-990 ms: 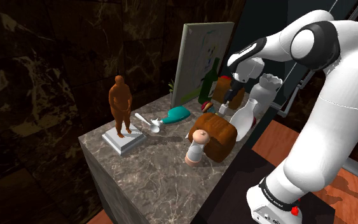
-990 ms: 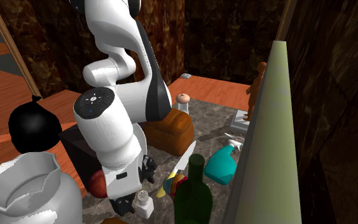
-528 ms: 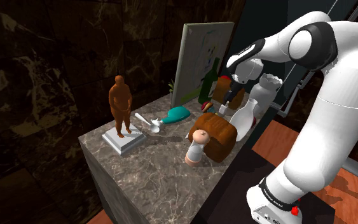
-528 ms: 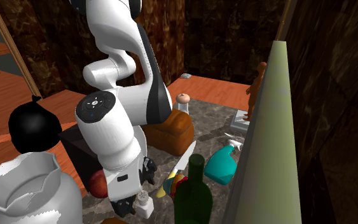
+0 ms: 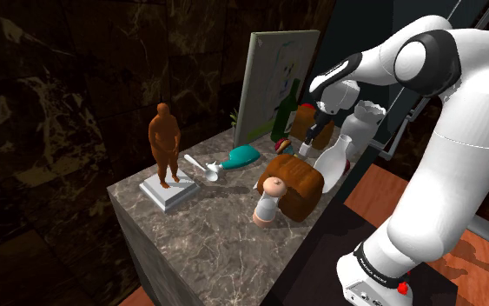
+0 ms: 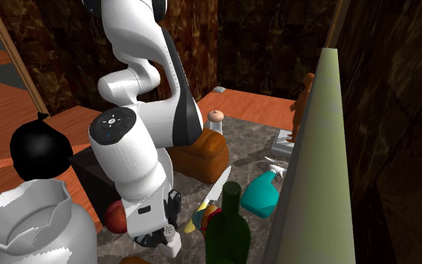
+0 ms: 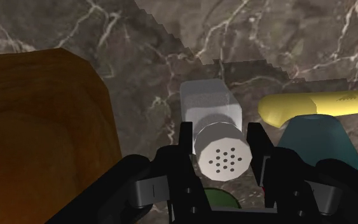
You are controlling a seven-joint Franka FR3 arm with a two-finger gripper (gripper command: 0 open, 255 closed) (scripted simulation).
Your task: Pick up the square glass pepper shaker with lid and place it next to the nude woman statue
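The black gripper (image 7: pixel 220 135) sits narrowed around the pepper shaker (image 7: pixel 210 105), fingers (image 7: pixel 185 137) flanking its perforated lid and apparently pressing it, though contact is hard to confirm. The shaker stands upright on the marble counter (image 5: pixel 208 239), between a brown wooden box (image 7: pixel 37 127) and a teal object (image 7: pixel 317 140), well apart from the statue (image 5: pixel 163 143). A firm squeeze and a straight lift should clear the clutter.

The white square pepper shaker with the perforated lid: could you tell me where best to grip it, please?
Grip the white square pepper shaker across two opposite flat walls under its round lid, coming straight down from above. It stands upright, and the brown box on one side and the teal thing on the other crowd sideways approaches. The black pincer hangs right over it.
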